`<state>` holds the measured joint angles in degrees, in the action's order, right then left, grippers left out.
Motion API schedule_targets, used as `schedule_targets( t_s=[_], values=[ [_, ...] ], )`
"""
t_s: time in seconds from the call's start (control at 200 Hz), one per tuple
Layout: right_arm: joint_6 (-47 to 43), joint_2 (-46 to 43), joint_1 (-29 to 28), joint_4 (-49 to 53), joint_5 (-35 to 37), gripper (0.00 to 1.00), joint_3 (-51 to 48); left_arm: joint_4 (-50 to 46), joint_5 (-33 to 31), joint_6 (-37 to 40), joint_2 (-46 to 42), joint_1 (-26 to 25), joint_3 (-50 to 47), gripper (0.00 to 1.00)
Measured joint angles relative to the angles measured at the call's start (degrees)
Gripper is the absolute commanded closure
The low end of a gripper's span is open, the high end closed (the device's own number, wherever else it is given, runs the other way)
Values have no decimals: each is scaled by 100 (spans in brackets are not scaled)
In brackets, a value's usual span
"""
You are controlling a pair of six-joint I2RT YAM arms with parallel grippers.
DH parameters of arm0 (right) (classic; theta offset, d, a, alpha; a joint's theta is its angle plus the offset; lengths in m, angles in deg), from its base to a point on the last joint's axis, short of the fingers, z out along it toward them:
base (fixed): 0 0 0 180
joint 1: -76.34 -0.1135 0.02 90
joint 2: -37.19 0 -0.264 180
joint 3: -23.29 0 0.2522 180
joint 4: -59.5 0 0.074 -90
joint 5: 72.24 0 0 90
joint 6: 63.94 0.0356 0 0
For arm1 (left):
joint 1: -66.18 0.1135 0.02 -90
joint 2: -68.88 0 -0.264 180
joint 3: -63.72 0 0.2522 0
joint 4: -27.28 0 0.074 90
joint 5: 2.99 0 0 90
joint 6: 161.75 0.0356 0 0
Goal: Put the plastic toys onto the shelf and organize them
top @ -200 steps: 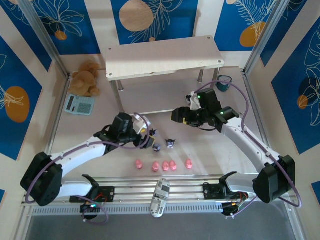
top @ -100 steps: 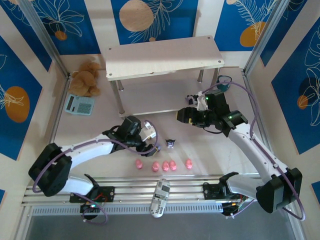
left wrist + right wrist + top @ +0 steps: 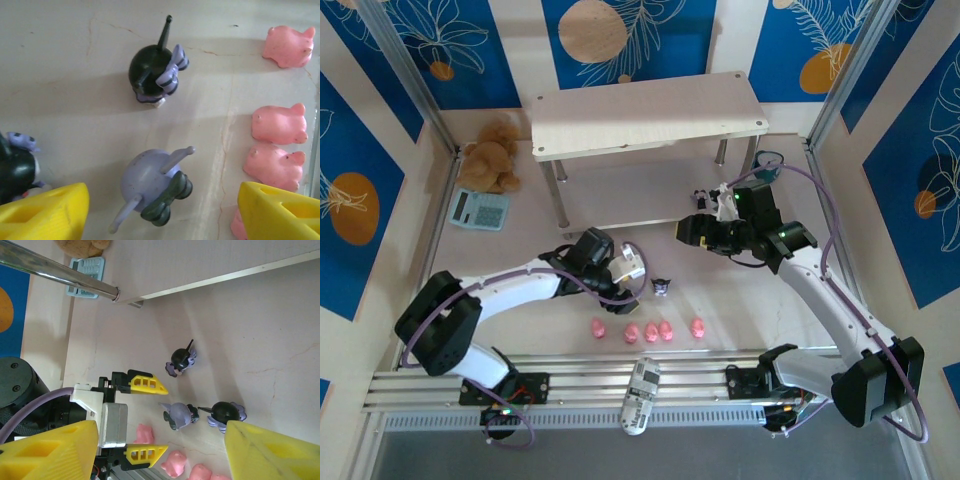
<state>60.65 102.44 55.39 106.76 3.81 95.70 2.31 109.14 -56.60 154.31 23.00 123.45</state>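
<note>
Pink pigs (image 3: 651,331) and purple figurines (image 3: 155,72) lay on the table (image 3: 740,300) nearer than the shelf (image 3: 650,115), while the left claw (image 3: 162,210) and right claw (image 3: 160,450) both gaped apart.

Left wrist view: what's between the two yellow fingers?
In that view, a lilac figurine with a dark bow lies between the left gripper's fingers, touching neither.

Checked all my views: no legible text, brand or number. Calculator (image 3: 480,209), left of overhead frame: key markings too small to read.
</note>
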Motion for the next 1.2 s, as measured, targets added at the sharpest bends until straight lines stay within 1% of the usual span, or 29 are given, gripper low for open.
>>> schedule_targets(
  t_s=[0.33, 0.465, 0.61, 0.75, 0.835, 1.03, 1.05, 1.08, 1.09, 1.105, 1.2],
  values=[
    [0, 0, 52, -2, -20, 32, -35, -179, 249, 48, 313, -42, 127, 27],
    [0, 0, 72, -4, -28, 32, -35, -219, 299, 111, 472, -46, 240, 33],
    [0, 7, 85, -7, -46, 32, -48, -278, 341, 170, 621, -46, 378, 37],
    [2, 33, 114, -22, -70, 32, -81, -330, 343, 192, 815, -46, 492, 44],
    [0, 33, 133, -39, -72, 32, -105, -365, 356, 216, 909, -46, 533, 52],
    [2, 33, 170, -66, -114, 32, -114, -479, 479, 302, 1060, -46, 686, 65],
    [2, 33, 170, -70, -116, 32, -114, -487, 485, 291, 1067, -46, 702, 71],
    [2, 33, 173, -74, -116, 32, -116, -487, 485, 291, 1078, -46, 713, 75],
    [2, 33, 177, -76, -118, 32, -116, -490, 487, 299, 1080, -46, 713, 79],
    [4, 33, 184, -81, -122, 32, -116, -490, 485, 293, 1084, -46, 713, 81],
    [15, 33, 197, -87, -129, 32, -116, -492, 483, 293, 1084, -46, 719, 83]
  ],
)
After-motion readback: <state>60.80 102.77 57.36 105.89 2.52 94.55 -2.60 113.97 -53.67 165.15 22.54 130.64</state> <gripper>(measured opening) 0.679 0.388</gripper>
